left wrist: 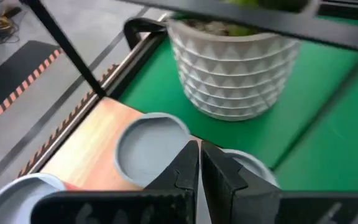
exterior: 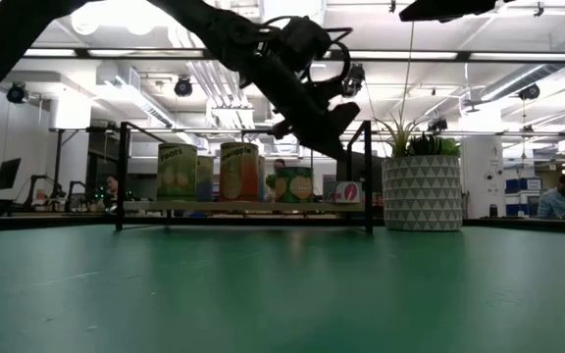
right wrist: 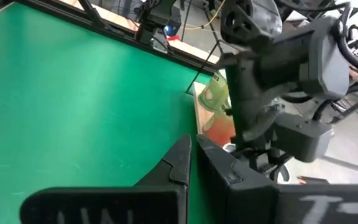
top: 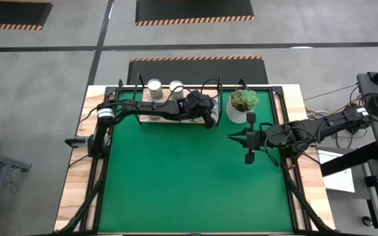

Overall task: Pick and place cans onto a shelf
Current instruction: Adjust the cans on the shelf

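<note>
The left arm [top: 169,108] hides much of the shelf [top: 151,118].

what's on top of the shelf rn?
On the shelf: at least four cans, green, orange and red labels, upright in the low view. The shut left gripper hovers over its right end, hiding part of the board from above.

CANS ON SHELF, ALL UPRIGHT

Shelf [exterior: 243,207]: light-wood board on thin black wire frame, at far edge of green mat, just beside white plant pot. Cans [exterior: 239,173] standing in two rows on the board, silver tops up. Low view, left to right: pale green-label can [exterior: 177,174], orange-label, shorter green-label [exterior: 294,184], small red-label [exterior: 347,192]. Two silver tops [top: 155,85] clear from above; rest hidden by arm.
</note>
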Robot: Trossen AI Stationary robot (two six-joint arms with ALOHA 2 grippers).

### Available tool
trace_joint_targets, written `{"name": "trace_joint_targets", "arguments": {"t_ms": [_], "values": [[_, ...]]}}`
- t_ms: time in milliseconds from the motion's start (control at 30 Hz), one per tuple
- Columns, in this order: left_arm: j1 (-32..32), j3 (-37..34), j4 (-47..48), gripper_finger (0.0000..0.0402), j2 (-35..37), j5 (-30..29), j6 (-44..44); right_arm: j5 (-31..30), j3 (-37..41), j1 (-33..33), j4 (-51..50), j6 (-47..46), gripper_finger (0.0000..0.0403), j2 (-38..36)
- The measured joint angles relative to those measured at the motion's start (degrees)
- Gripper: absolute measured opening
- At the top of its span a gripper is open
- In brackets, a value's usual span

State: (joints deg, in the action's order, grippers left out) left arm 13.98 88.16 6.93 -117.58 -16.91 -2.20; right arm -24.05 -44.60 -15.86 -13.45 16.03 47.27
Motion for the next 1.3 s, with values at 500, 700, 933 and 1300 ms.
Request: {"name": "trace_joint_targets", "arguments": {"t_ms": [500,700,933,1300], "values": [[2.85,-0.04,-4.42,0.0,-4.68,-0.05,-0.62,-0.03,0.02,0.0,-0.02,0.0,0.0013,0.11],[3.32,-0.07,-4.37,0.0,-5.15,-0.54,-0.52,-0.01,0.02,0.0,-0.03,0.0,0.0013,0.11],[3.65,-0.07,-4.37,0.0,-5.13,-0.67,-0.52,-0.02,0.02,0.0,-0.03,-0.05,0.0013,0.11],[-2.02,0.33,8.15,0.0,5.84,-0.17,2.72,-0.01,0.02,0.0,-0.11,-0.17,0.0013,0.11]]}}
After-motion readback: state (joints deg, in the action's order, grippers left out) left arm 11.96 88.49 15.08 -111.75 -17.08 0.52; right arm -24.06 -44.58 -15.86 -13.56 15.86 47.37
